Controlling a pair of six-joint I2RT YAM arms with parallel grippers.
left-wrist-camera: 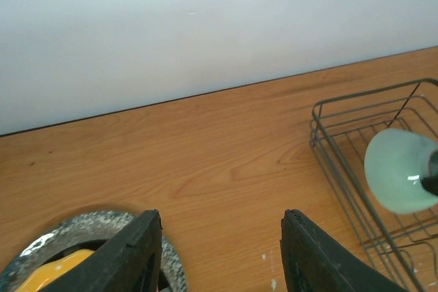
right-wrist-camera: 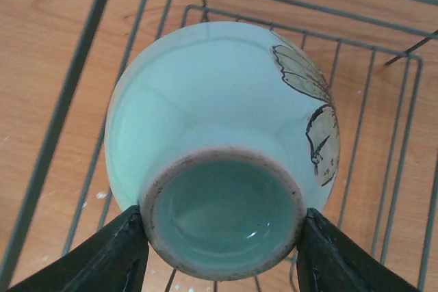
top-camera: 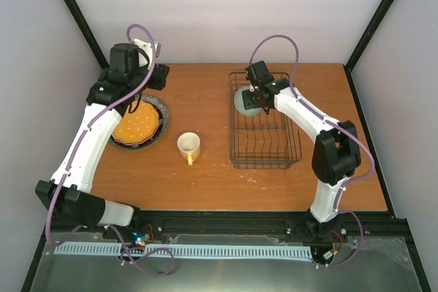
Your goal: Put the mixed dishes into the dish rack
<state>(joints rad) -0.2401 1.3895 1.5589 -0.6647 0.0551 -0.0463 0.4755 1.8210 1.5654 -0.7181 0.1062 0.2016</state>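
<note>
A pale green bowl [right-wrist-camera: 219, 141] is held by the right pincer [right-wrist-camera: 222, 227]. The two fingers [right-wrist-camera: 113, 254] are closed against opposite sides of its speckled foot ring. The bowl is tipped on its side, with its base turned toward the wrist camera and a dark butterfly-like drawing on its outer wall. It is seen at the far left corner of the dish rack [top-camera: 263, 120], inside the raised wire sides. Whether it touches the wires cannot be told. The thin bars of the rack floor run directly beneath and around the bowl, and rows of tines stand in the near half of the rack.

The left pincer [left-wrist-camera: 220, 218] is held partly open with nothing between its fingers, only bare table [top-camera: 205, 87] being seen in the gap. It is placed at the far left of the table, beside the far rim of a grey speckled plate [top-camera: 155, 104]. An orange-yellow plate [top-camera: 135, 128] lies on that plate. A dark edge shows between the two, too narrow to be identified.

A yellow mug [top-camera: 189, 146] stands upright on the table between the plates and the rack, apart from both, its handle turned toward the near edge. A few white specks are scattered on the wood just in front of the rack. Purple cables [top-camera: 275, 39] are looped above each arm.
</note>
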